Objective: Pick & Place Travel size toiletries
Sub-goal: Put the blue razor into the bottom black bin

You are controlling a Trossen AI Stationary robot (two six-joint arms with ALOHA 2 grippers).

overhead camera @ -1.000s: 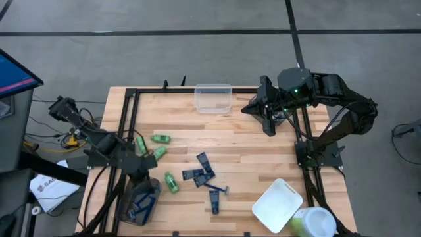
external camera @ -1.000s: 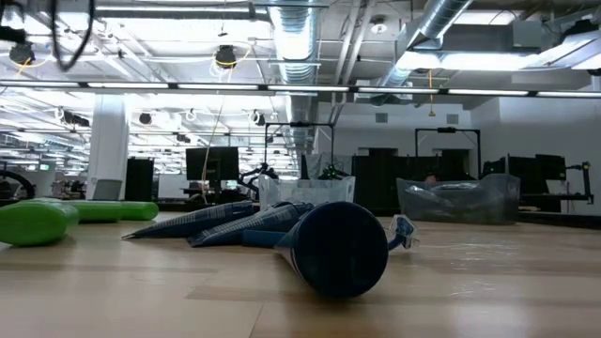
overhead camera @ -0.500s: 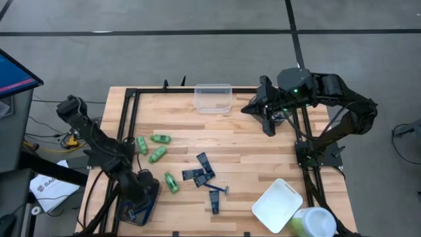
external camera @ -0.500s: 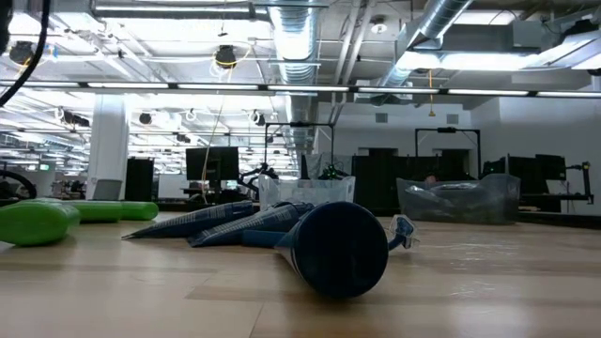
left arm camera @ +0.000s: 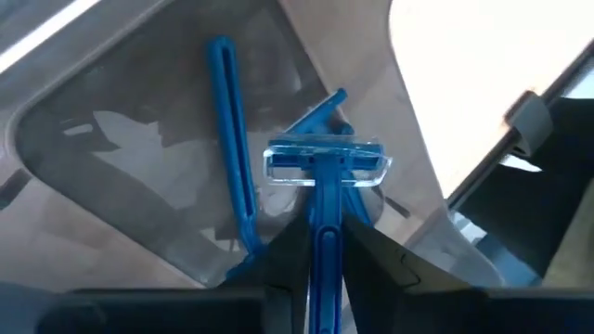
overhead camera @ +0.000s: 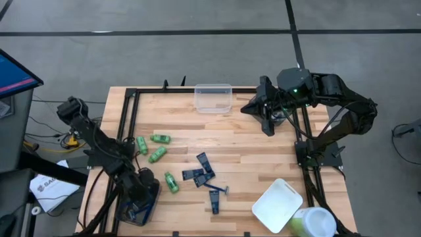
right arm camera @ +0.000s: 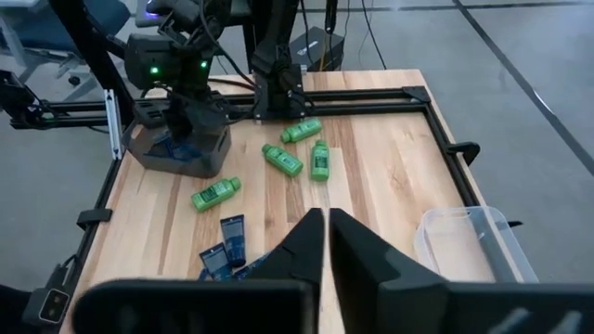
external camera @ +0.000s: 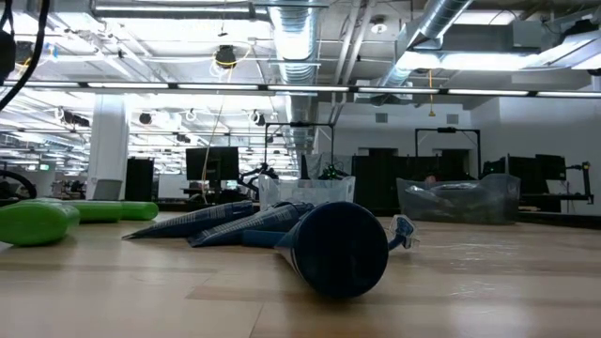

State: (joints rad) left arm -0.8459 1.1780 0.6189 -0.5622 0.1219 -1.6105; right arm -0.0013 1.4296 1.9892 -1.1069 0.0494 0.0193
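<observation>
While the left gripper (left arm camera: 320, 264) hangs over the dark tub (overhead camera: 138, 203) at the table's (overhead camera: 263, 158) front-left corner, its jaws pinch the handle of a blue razor (left arm camera: 323, 172) — 2 more razors (left arm camera: 232, 158) lie inside the tub below it. Just right of the tub lie 4 green bottles (overhead camera: 156, 154), then the navy tubes (overhead camera: 201, 170) and 1 loose razor (overhead camera: 216, 192). Far from the tub, beside the clear tub (overhead camera: 213, 97), the right gripper (right arm camera: 327, 232) waits, jaws pressed together.
</observation>
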